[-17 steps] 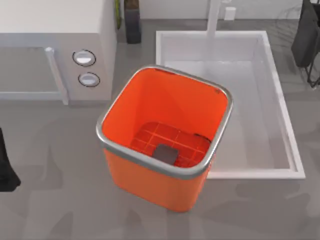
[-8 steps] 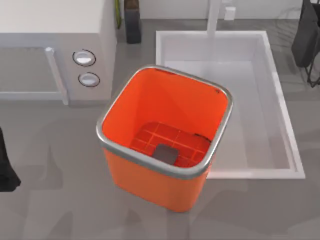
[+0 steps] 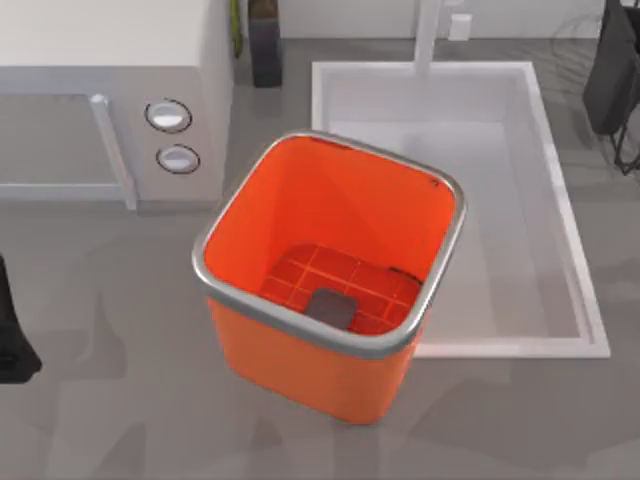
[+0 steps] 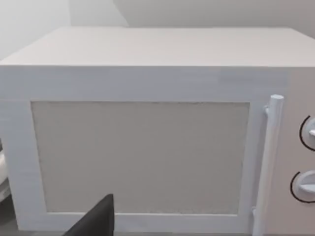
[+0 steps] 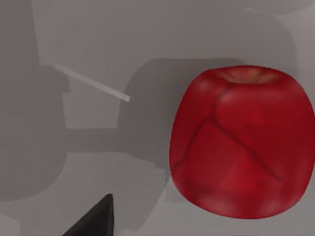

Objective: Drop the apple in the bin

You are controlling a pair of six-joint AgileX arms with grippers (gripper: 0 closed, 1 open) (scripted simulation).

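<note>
Right now the bin (image 3: 330,280) stands mid-desk (image 3: 100,400) in the top view, between the microwave (image 3: 110,90) on the left and the sink (image 3: 470,200) on the right. Its floor is bare apart from a flat dark grey patch (image 3: 329,306), so no apple is in it yet.

Our right wrist view looks straight down on the apple (image 5: 243,142), lying on the grey desk close under that camera. A dark fingertip (image 5: 96,219) pokes in beside it, not touching. We cannot tell how far the right jaws are open, and they seem to hold nothing.

Our left arm is parked at the left edge of the desk, its wrist camera facing the microwave door. We cannot tell how its jaws stand either.

Judged step: closing in on the apple, grasp not made.

Risks from here:
- the apple is round and glossy, so an off-centre pinch could squirt it away or set it rolling
- a shallow grip might let it slip on the carry
- a low carry could clip the bin's tall metal rim and tip or shove it
- releasing off-centre could send the apple into the sink
</note>
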